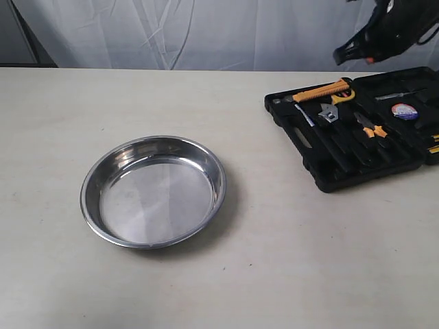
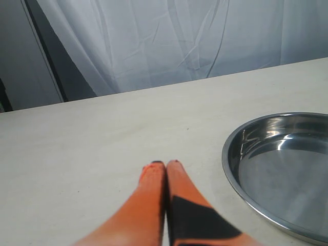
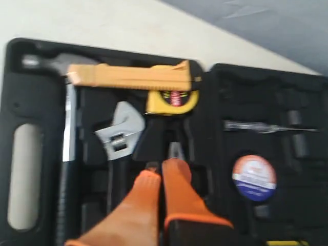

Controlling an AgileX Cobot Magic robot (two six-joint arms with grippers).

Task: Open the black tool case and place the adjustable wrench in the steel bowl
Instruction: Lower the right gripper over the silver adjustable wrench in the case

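On table, right side: black tool case (image 1: 357, 179) open, adjustable wrench (image 1: 328, 114) not yet lifted from its slot.
Exterior view: wrench bedded in the case tray between long orange-yellow tool (image 1: 322, 92) and orange-handled pliers (image 1: 374, 130); steel bowl (image 1: 84, 199) well apart to the left, nothing in it, likely parked clear to leave a free drop zone; right arm (image 1: 384, 31) raised behind the case. Left wrist view: left gripper (image 2: 165, 165) well above bare table beside the bowl rim, jaws pressed together, seemingly idle and out of the way. Right wrist view: right gripper (image 3: 163, 171) above the tray, jaws together, holding nothing, tips just beside the silver wrench head; probably lining up, must part before any grasp.
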